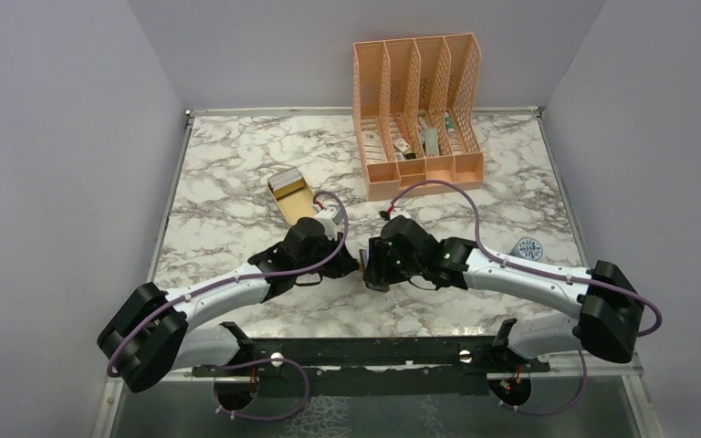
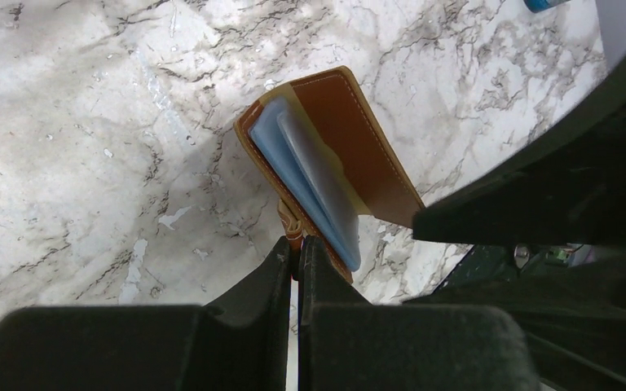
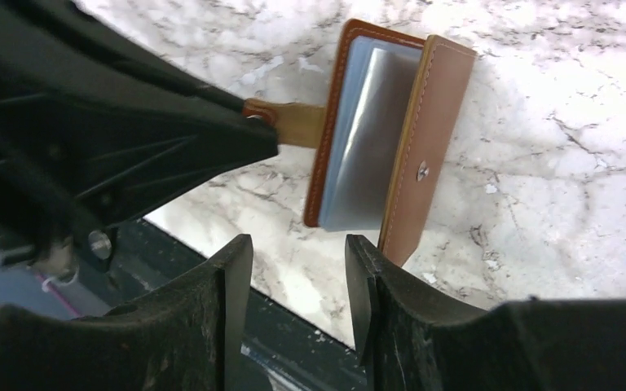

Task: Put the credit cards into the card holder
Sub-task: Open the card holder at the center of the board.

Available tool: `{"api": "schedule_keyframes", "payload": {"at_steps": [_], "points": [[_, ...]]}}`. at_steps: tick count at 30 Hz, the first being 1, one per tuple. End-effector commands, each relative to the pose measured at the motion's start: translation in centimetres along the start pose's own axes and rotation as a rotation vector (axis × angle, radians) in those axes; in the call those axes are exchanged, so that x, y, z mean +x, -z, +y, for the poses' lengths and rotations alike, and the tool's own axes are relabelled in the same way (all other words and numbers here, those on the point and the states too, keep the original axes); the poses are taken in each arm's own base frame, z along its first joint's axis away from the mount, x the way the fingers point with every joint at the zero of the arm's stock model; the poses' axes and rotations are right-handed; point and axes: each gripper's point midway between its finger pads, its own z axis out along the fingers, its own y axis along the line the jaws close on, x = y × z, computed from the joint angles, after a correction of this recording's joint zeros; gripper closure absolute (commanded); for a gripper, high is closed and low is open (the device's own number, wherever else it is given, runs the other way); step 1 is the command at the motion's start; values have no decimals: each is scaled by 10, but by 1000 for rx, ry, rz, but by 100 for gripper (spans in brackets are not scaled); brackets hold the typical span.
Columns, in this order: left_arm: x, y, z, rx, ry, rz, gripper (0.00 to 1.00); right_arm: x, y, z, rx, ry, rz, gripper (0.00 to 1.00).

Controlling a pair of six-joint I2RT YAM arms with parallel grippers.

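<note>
Two jaw sets: left jaws clamp the snap tab (image 3: 300, 124) of the card holder (image 3: 368, 142); right jaws stand open beside it.

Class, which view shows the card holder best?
The right wrist view: the card holder is open, snap stud and pale pockets plain, tab pinched by the left fingers. The left wrist view has the right arm covering one corner; the top view hides it between the arms.
</note>
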Motion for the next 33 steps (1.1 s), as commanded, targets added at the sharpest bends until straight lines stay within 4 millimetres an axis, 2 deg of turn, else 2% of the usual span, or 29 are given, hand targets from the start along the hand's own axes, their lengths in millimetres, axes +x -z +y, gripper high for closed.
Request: {"api": "schedule_keyframes", "payload": {"at_steps": [1, 4, 10, 15, 19, 24, 28, 33], "points": [[-19, 6, -15, 41, -15, -47, 100, -13, -13, -17, 135, -5, -48, 55], [-15, 6, -9, 22, -18, -37, 100, -11, -19, -38, 232, 9, -59, 55], [-13, 8, -7, 23, -15, -41, 100, -3, -33, -27, 151, 13, -38, 51], [-13, 8, -4, 19, -13, -43, 100, 4, -44, -40, 208, 12, -20, 54], [-10, 7, 3, -7, -18, -39, 100, 5, -39, -53, 276, -6, -35, 60], [-2, 5, 15, -39, -21, -22, 100, 2, -34, -52, 259, 5, -55, 60], [0, 3, 17, -37, -15, -17, 100, 2, -34, -45, 221, 19, -41, 56], [1, 1, 17, -31, -13, -12, 100, -3, -33, -39, 201, 24, -50, 56]]}}
